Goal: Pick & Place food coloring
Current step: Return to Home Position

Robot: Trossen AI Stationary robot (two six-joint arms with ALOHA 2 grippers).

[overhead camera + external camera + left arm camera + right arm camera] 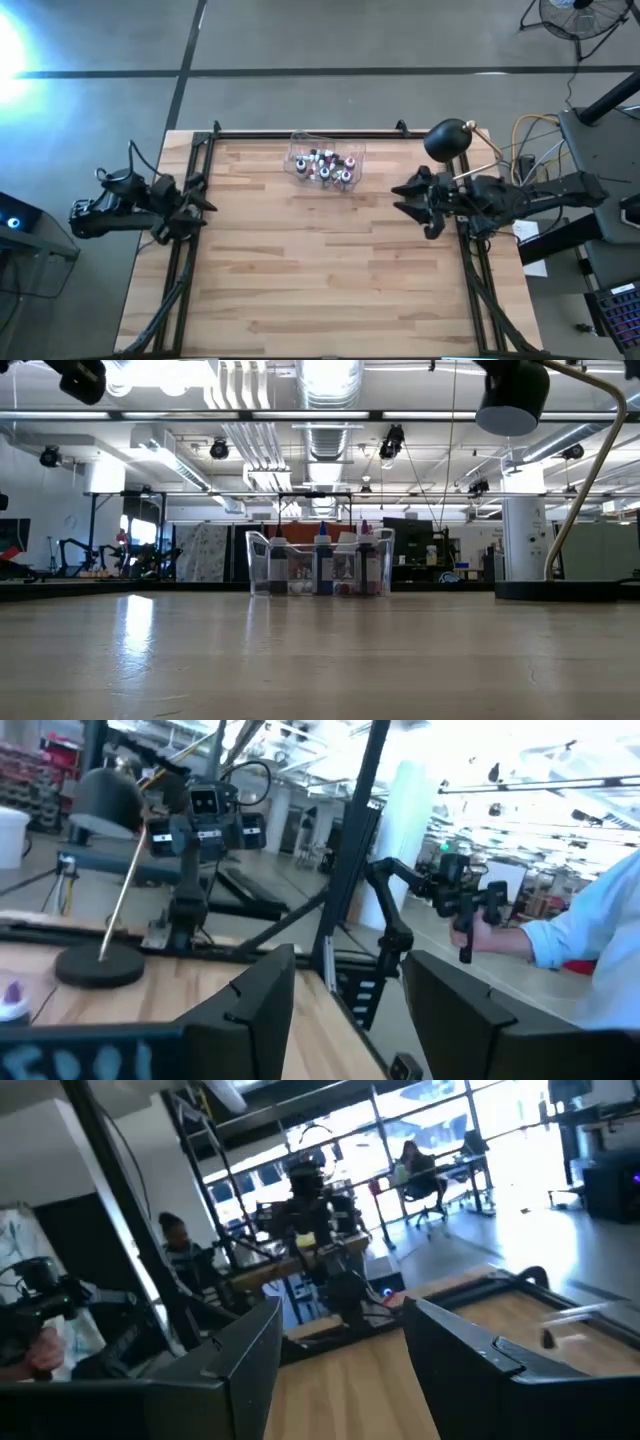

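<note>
One pale wooden table [320,270] fills the middle of the high view, edged by a black frame.

Both dark arms lie at its sides, well apart from each other. The left arm [110,210] sits at the table's 9 o'clock edge and the right arm [520,195] at its 3 o'clock edge, each pointing inward toward the other.

The left gripper [200,205] hangs just over the 9 o'clock rim; its wrist view shows the two fingers [255,1005] spread apart with nothing between them. The right gripper [403,198] sits just inside the 3 o'clock rim, fingers [460,1345] likewise parted and holding nothing.

A black lamp [447,140] stands near 2 o'clock, just beside the right arm; the low view catches its round head [510,400] high up and its flat base at the far right.

A person's light blue sleeve [590,930] shows beyond the table in the left wrist view, the hand gripping a dark handheld rig.

A clear box [296,150] rests at the table's 12 o'clock side, near the far edge and well away from both grippers. All the food coloring bottles [325,165] in view are gathered inside it, packed close together, with red, white and dark caps showing from above. The low view shows them through the box's clear wall [257,565], several standing upright with caps reaching the rim.
</note>
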